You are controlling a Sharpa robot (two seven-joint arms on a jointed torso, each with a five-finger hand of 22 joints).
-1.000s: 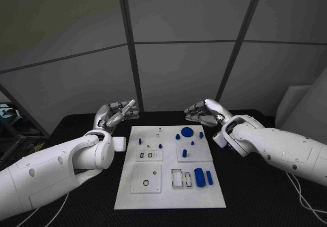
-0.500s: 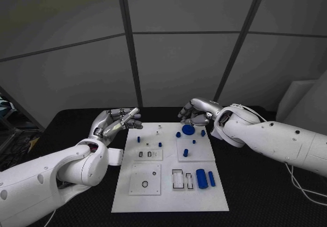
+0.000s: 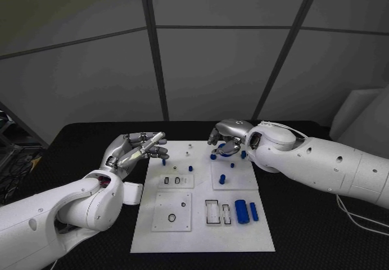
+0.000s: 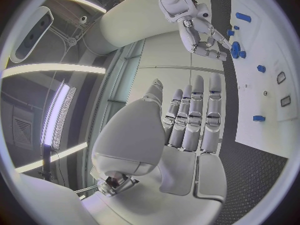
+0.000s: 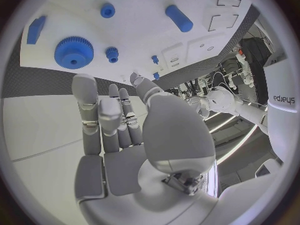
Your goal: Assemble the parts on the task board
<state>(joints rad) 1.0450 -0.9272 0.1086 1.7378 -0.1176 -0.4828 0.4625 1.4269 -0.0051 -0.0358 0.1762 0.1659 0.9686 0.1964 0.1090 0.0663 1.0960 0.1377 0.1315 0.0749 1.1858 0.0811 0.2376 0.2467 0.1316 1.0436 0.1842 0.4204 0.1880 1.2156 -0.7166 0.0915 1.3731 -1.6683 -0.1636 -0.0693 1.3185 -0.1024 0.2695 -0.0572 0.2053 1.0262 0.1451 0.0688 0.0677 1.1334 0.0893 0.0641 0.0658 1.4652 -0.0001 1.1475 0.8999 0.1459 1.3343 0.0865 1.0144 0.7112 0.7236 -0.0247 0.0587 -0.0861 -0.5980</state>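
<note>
The white task board [image 3: 186,225] lies mid-table with blue parts on it. A big blue gear [image 5: 74,52] sits near the board's far edge, a smaller gear [image 5: 112,53] beside it. My right hand [image 3: 227,140] hovers just over that gear [image 3: 225,151], fingers apart and holding nothing. My left hand [image 3: 141,148] is at the board's far left corner, fingers straight and empty; the left wrist view shows it [image 4: 190,127] facing the right hand [image 4: 203,35]. A thick blue cylinder [image 3: 240,211] and a thin bar [image 3: 253,211] lie at the near right.
Small blue pegs [image 3: 221,179] stand on the far half of the board, and rectangular slots [image 3: 216,212] and an oval hole [image 3: 172,217] open in its near half. Black tabletop [image 3: 308,225] surrounds the board. Grey wall panels stand behind the table.
My right hand has come down and leftwards to the blue gear at the board's far edge. My left hand has moved nearer the board and closed slightly. The camera has tilted.
</note>
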